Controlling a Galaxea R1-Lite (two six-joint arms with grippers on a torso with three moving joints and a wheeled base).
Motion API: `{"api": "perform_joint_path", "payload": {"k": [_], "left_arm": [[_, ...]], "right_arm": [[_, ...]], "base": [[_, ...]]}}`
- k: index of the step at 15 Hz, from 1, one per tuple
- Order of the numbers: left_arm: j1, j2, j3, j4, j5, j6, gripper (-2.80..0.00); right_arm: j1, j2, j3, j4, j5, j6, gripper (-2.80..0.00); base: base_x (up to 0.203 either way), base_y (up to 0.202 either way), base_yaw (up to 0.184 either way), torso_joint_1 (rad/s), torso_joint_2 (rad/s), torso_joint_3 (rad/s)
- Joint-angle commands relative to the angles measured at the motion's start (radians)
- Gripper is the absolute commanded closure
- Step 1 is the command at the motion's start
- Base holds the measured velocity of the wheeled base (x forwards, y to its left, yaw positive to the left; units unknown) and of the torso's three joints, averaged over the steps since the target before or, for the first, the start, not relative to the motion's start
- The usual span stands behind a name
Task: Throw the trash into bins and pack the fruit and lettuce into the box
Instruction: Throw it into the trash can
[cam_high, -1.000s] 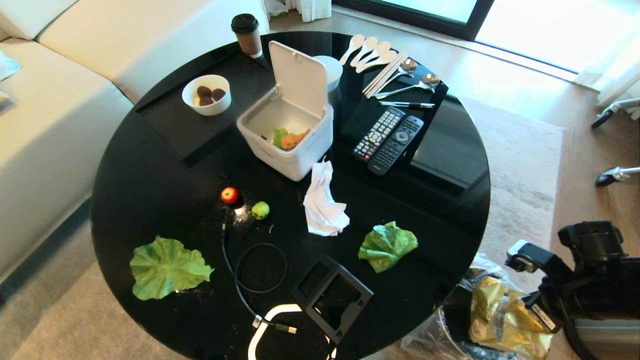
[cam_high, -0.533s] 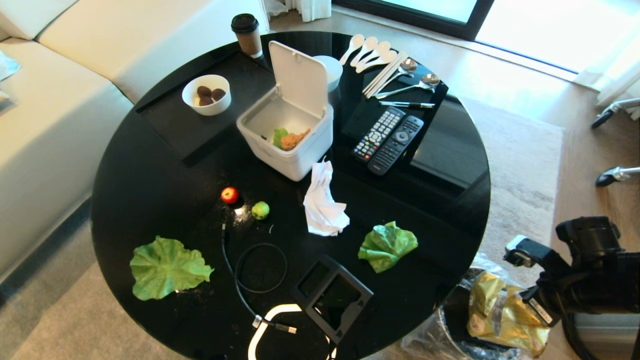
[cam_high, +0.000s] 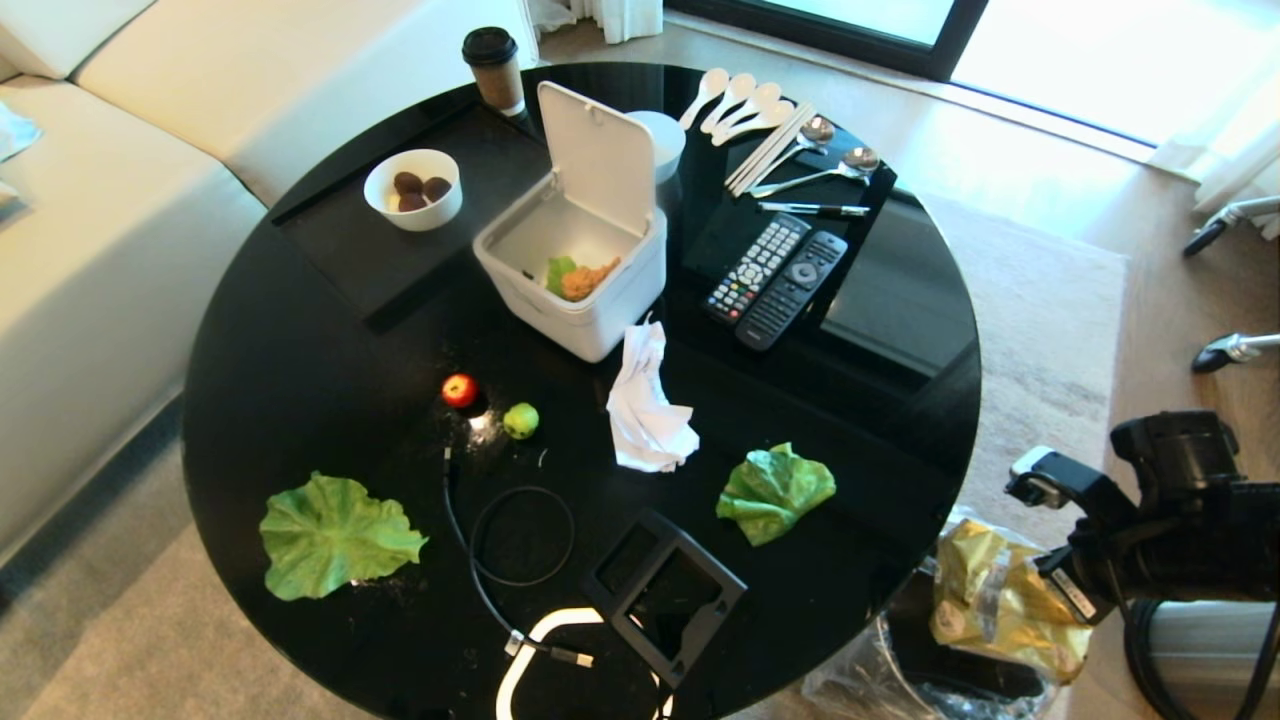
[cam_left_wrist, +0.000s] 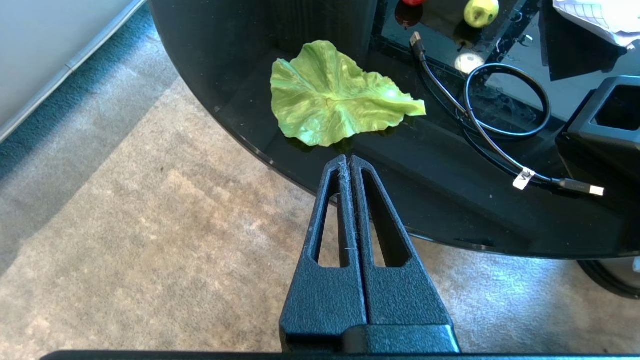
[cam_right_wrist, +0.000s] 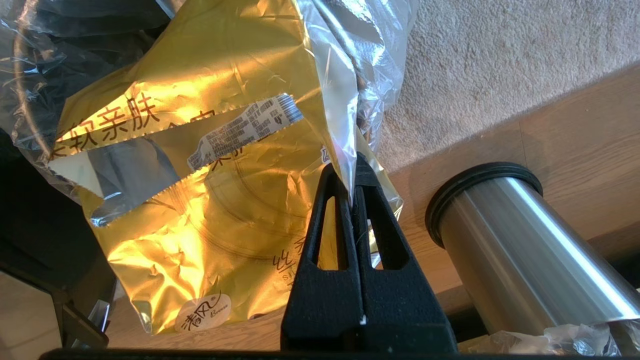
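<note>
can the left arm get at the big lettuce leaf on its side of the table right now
Probably yes. The left gripper hangs shut just off the table edge, empty, and the lettuce leaf lies flat near that rim with nothing between them. It would have to open first.

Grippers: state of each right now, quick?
Left gripper: closed, empty, off the table edge near a lettuce leaf.
Right gripper: closed on the gold wrapper, beside a steel bin.
</note>
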Motion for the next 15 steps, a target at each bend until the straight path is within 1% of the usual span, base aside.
{"api": "perform_joint_path", "payload": {"k": [1, 5, 9, 13, 15], "left_arm": [[-0.001, 0.000, 0.000, 0.000, 0.000, 0.000, 0.00], [0.000, 0.000, 0.000, 0.000, 0.000, 0.000, 0.00], [-0.001, 0.001, 0.000, 0.000, 0.000, 0.000, 0.00], [0.000, 0.000, 0.000, 0.000, 0.000, 0.000, 0.00], [-0.001, 0.001, 0.000, 0.000, 0.000, 0.000, 0.00]], "right_arm": [[0.000, -0.002, -0.010, -0.004, 0.002, -0.004, 0.00], [0.001, 0.004, -0.049, 0.002, 0.000, 0.018, 0.00], [0.005, 0.008, -0.050, 0.000, 0.001, 0.018, 0.00], [0.033, 0.014, -0.050, -0.003, 0.002, 0.018, 0.00], [0.035, 0.022, -0.046, -0.003, 0.003, 0.018, 0.00]], "base": [[0.000, 0.000, 0.000, 0.000, 0.00, 0.000], [0.000, 0.000, 0.000, 0.000, 0.00, 0.000], [0.000, 0.000, 0.000, 0.000, 0.00, 0.000], [0.000, 0.000, 0.000, 0.000, 0.00, 0.000], [0.000, 0.000, 0.000, 0.000, 0.00, 0.000]]}}
